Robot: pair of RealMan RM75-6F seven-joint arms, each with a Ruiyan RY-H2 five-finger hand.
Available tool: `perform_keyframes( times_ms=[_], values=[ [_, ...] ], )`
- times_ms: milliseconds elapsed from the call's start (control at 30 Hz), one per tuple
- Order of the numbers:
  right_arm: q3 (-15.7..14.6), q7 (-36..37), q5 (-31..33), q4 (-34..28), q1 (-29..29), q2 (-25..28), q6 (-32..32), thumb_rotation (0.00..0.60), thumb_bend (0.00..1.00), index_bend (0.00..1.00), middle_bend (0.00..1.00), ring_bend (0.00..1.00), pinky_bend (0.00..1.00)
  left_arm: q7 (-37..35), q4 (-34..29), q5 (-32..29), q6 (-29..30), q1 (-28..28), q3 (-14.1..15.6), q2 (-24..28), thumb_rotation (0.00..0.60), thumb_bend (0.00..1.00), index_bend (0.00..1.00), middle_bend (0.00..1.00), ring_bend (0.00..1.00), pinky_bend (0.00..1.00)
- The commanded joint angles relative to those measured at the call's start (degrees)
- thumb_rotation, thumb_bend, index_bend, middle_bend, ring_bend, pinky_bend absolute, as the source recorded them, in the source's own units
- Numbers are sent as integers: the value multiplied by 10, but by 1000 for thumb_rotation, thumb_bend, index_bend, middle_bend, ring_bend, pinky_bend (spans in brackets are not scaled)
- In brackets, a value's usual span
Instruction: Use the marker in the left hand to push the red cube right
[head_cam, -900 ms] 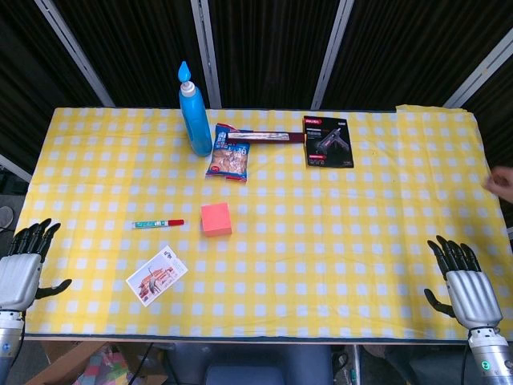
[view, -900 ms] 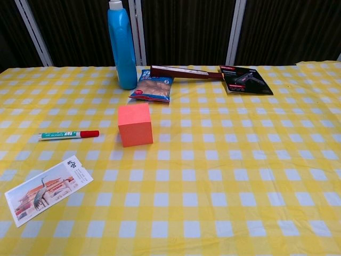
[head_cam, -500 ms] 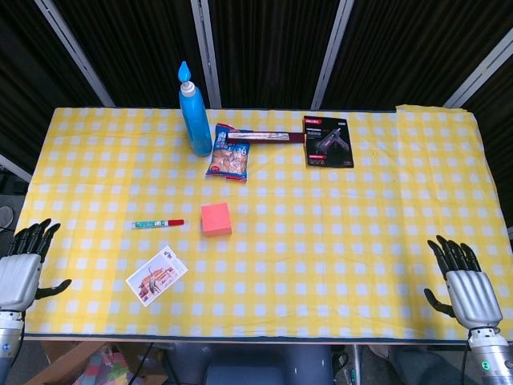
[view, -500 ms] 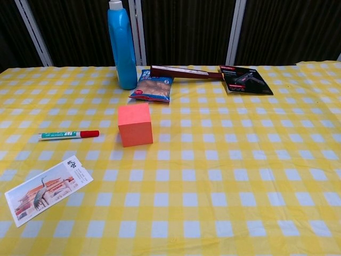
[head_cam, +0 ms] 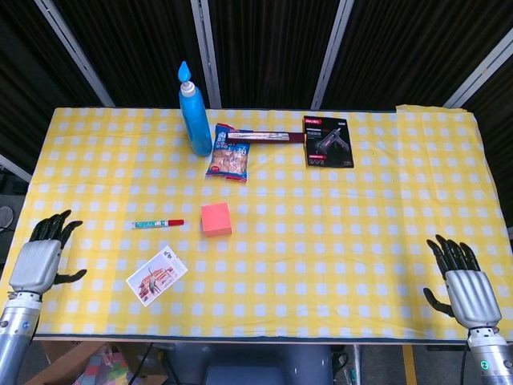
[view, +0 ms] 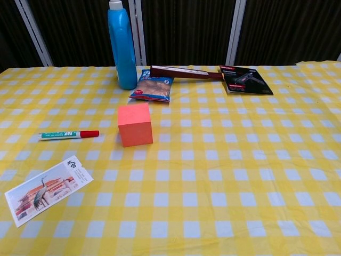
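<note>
The red cube (head_cam: 216,218) (view: 135,125) stands on the yellow checked cloth, left of the table's middle. A marker (head_cam: 158,224) (view: 68,134) with a green-white body and red cap lies flat just left of the cube, cap toward it, held by nothing. My left hand (head_cam: 38,262) hovers open at the table's left front edge, well left of the marker. At the right front edge my right hand (head_cam: 462,282) is open too. Neither hand shows in the chest view.
A blue bottle (head_cam: 193,112) stands at the back, with a snack packet (head_cam: 228,156), a dark red bar (head_cam: 264,137) and a black packaged glue gun (head_cam: 327,142) to its right. A picture card (head_cam: 156,275) lies in front of the marker.
My left hand has moved forward and a little right, onto the table's left front edge. The marker, cube and right hand have not moved.
</note>
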Motion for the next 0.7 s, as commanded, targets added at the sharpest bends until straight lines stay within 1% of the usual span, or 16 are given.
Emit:
perform_keyframes(
  times_ms=[33, 167, 300, 500, 700],
  values=[
    [0, 3, 0, 0, 0, 1, 0, 600, 378, 0, 0, 0, 0, 47, 28, -49, -40, -45, -32, -43, 600, 172, 318, 42, 0, 64],
    [-1, 7, -2, 1, 0, 2, 0, 600, 378, 0, 0, 0, 0, 87, 59, -99, -69, -86, -56, -87, 600, 224, 360, 61, 0, 72],
    [-1, 12, -3, 1, 0, 2, -1, 600, 378, 0, 0, 0, 0, 135, 94, -151, -93, -126, -73, -129, 600, 237, 391, 74, 0, 72],
    [-1, 20, -3, 0, 1, 4, -3, 600, 378, 0, 0, 0, 0, 190, 137, -209, -113, -170, -83, -176, 600, 280, 434, 86, 0, 72],
    [-1, 27, -4, 0, 1, 6, -4, 600, 378, 0, 0, 0, 0, 223, 178, -251, -125, -202, -85, -215, 600, 328, 454, 89, 0, 72]
  ],
)
